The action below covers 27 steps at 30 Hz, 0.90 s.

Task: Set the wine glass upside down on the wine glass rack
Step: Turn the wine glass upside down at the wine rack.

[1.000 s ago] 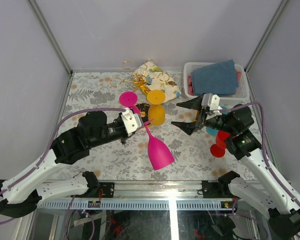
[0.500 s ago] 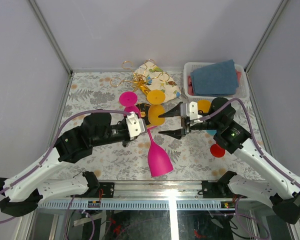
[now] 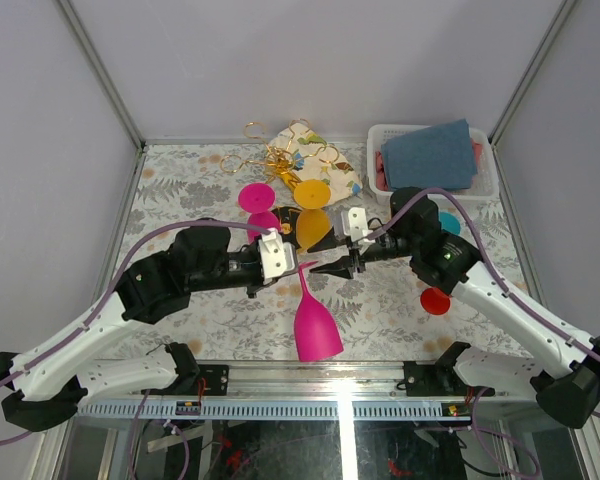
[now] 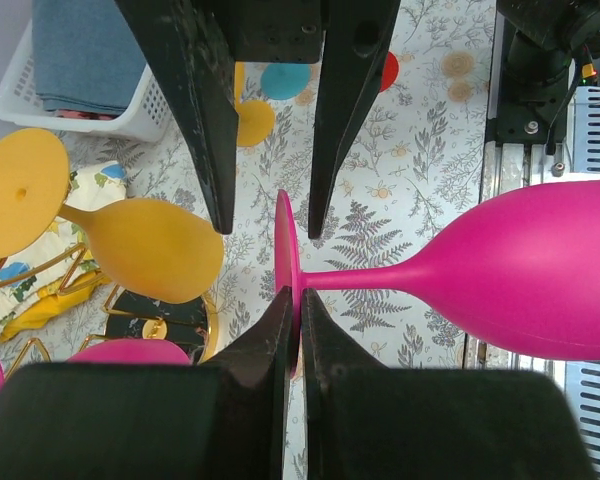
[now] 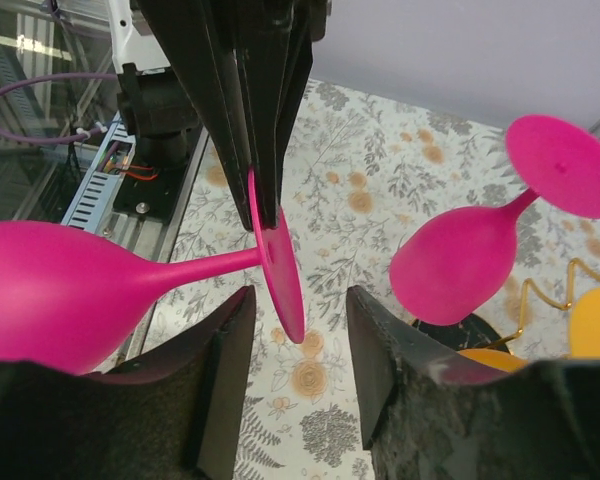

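My left gripper (image 3: 294, 266) is shut on the rim of the round foot of a pink wine glass (image 3: 317, 322). It holds the glass sideways above the table, bowl toward the near edge. In the left wrist view my left gripper (image 4: 292, 325) pinches the foot edge-on, with the pink glass (image 4: 540, 270) to the right. My right gripper (image 3: 326, 256) is open, its fingers on either side of that foot without touching it, as the right wrist view (image 5: 295, 335) shows. The gold wire rack (image 3: 280, 160) on its black base (image 3: 289, 217) stands just behind. It bears a yellow glass (image 3: 313, 226) and another pink glass (image 3: 264, 218).
A white basket (image 3: 376, 135) with folded blue cloth sits at the back right. A patterned cloth (image 3: 338, 178) lies behind the rack. A red glass (image 3: 435, 300) and a blue glass (image 3: 448, 222) lie by my right arm. Grey walls enclose three sides.
My right gripper has swung left and toward the near edge to the held glass, and its open fingers now straddle the foot. My left gripper has carried the glass slightly right.
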Available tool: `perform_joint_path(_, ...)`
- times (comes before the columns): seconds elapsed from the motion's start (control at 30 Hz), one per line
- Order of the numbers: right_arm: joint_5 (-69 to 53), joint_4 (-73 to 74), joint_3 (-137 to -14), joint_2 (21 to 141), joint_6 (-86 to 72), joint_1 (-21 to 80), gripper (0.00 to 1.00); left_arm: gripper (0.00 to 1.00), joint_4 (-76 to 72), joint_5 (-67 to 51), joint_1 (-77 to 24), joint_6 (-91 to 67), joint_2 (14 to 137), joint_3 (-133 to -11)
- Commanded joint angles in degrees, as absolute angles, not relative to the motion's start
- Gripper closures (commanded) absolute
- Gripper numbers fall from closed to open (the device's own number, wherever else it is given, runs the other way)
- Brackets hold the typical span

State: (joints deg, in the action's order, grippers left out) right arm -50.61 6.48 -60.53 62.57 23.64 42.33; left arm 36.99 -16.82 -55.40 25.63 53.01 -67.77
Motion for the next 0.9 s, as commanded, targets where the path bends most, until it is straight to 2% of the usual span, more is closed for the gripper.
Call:
perform_joint_path(0.0,-51.4,7.5,-63.0,62.7,26.2,43.3,0.54,1.0,36.4,-18.1,-55.2,26.5,52.9,-69.1)
perform_joint_path(0.47,-51.8,7.2,-63.7,65.1,26.6,44.4,0.69,1.0,36.0,-18.3,-55.2,26.5,52.8,-68.9)
perform_joint_path(0.67,-51.6,8.0,-64.3,65.4,27.8,45.0,0.82,0.99,36.0,-17.7,-55.2,26.2,52.4,-68.8)
perform_joint_path(0.8,-50.6,8.1,-63.7,64.5,28.9,45.0,0.95,0.8,34.4,-16.1,-55.3,25.2,51.4,-68.1)
perform_joint_path(0.87,-50.0,8.1,-63.3,64.0,29.3,45.0,0.98,0.72,33.8,-15.5,-55.2,24.9,51.1,-68.0)
